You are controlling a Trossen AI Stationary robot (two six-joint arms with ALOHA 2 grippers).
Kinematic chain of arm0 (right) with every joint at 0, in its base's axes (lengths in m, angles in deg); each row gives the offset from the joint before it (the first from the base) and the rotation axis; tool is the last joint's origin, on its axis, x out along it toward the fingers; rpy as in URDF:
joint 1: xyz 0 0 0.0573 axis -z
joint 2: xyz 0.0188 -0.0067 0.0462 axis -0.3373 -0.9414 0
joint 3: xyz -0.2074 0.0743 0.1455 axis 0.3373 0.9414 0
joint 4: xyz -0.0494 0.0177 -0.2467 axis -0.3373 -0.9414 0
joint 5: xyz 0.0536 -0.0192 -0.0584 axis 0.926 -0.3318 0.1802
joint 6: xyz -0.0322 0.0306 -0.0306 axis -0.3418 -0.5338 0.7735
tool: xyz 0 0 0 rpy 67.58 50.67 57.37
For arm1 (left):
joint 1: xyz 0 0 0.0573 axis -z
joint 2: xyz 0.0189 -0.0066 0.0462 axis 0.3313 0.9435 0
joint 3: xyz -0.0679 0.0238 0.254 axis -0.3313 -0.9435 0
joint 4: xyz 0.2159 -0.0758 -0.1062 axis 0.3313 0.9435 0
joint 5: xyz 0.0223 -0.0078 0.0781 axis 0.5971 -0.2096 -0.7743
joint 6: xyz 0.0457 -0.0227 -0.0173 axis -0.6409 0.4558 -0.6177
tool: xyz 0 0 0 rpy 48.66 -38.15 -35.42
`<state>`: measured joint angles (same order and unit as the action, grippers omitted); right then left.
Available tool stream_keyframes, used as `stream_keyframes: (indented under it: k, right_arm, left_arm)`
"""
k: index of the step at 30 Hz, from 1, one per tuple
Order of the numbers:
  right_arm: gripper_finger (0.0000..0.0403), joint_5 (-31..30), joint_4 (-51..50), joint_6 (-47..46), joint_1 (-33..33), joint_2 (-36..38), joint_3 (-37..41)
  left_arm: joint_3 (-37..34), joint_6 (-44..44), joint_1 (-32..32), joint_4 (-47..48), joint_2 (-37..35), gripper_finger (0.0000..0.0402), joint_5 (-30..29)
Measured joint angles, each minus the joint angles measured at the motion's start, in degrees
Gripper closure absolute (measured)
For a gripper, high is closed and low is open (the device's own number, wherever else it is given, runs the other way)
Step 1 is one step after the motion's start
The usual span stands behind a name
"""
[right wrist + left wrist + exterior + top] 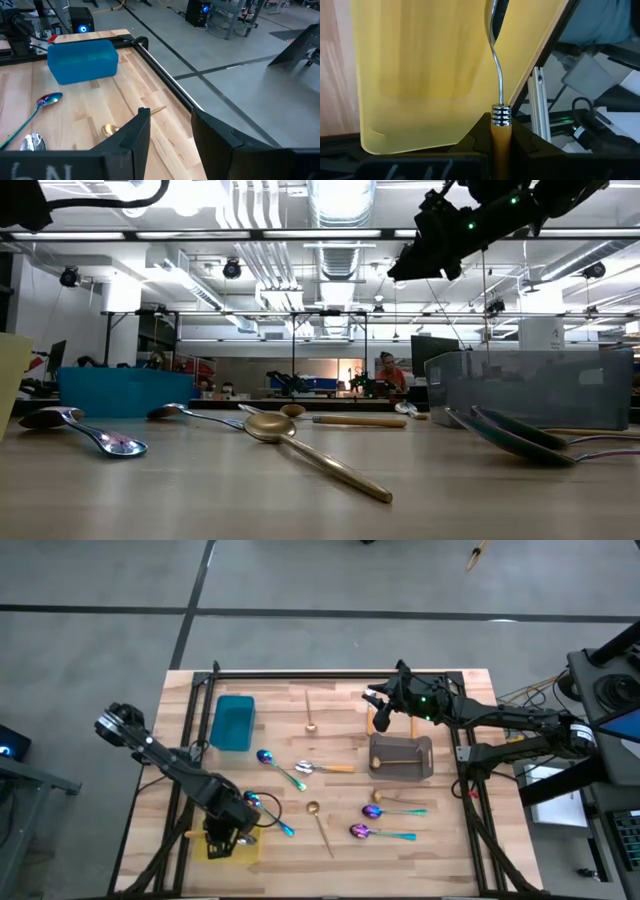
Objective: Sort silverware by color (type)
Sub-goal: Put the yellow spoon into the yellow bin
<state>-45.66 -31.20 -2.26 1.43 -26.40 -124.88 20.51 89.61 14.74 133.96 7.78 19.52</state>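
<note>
Your left gripper [500, 142] is over the yellow tray [435, 75] at the table's near left corner, fingers clamped on the orange handle of a silver spoon [496, 65] — the wrist view shows the thin steel neck rising from the ribbed collar toward the bowl. Expect it to be light and stiff, but the neck is slim and polished, so it would likely slip or swivel if pinched there; the thicker handle is the better hold, and you have it.

Your right gripper [167, 132] hangs high above the table's far side, near the grey tray [401, 757], its fingers apart and empty.

The rest lies loose on the wood: teal-handled iridescent spoons [382, 833] toward the near right, another orange-handled one [325, 768] mid-table, and a gold spoon [320, 450] flat and thin — probably the hardest to pinch off the surface. The teal tray [233, 722] sits far left.
</note>
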Motion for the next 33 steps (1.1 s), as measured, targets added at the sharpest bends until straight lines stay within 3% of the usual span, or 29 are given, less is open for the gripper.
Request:
stream_keyframes:
  k: [33]
  right_arm:
    - [0.0275,0.2,-0.2,0.0,0.0,0.0,0.0]
  left_arm:
    - [-4.0,3.5,0.0,-0.5,2.1,0.0384,0.5]
